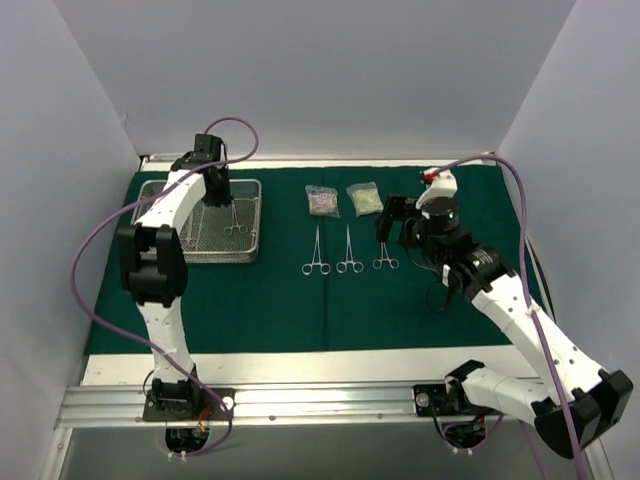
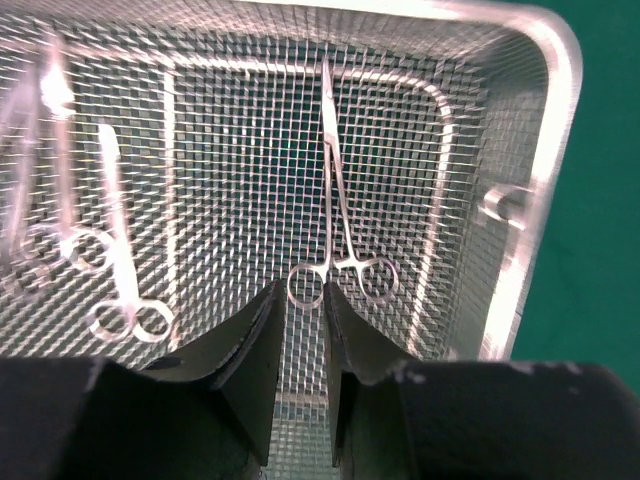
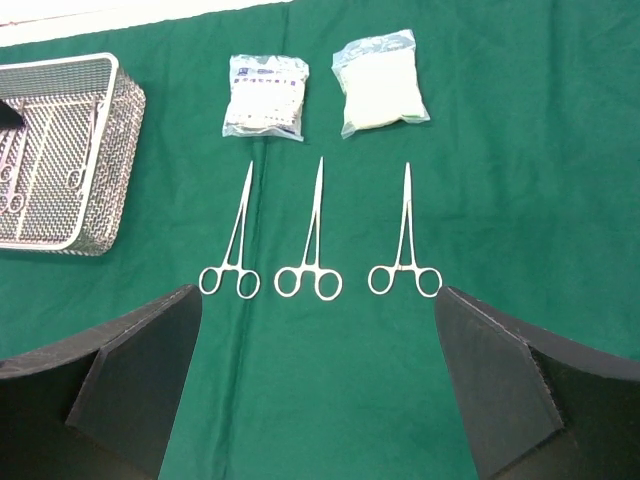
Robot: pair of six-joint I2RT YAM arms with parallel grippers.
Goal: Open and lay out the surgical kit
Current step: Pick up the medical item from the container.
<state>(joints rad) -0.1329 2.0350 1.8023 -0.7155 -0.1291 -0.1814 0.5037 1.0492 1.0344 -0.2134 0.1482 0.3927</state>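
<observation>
The green cloth lies spread flat. The mesh tray stands at its left. My left gripper hangs inside the tray. In the left wrist view its jaws stand narrowly apart, the tips on either side of the left finger ring of a clamp that lies flat on the mesh. More clamps lie at the tray's left. Three clamps lie side by side on the cloth, with two pouches beyond them. My right gripper hovers open and empty just short of their rings.
The tray's rim and a wire handle rise close on the right of my left fingers. White walls enclose the table on three sides. The cloth's near edge meets the bare white tabletop.
</observation>
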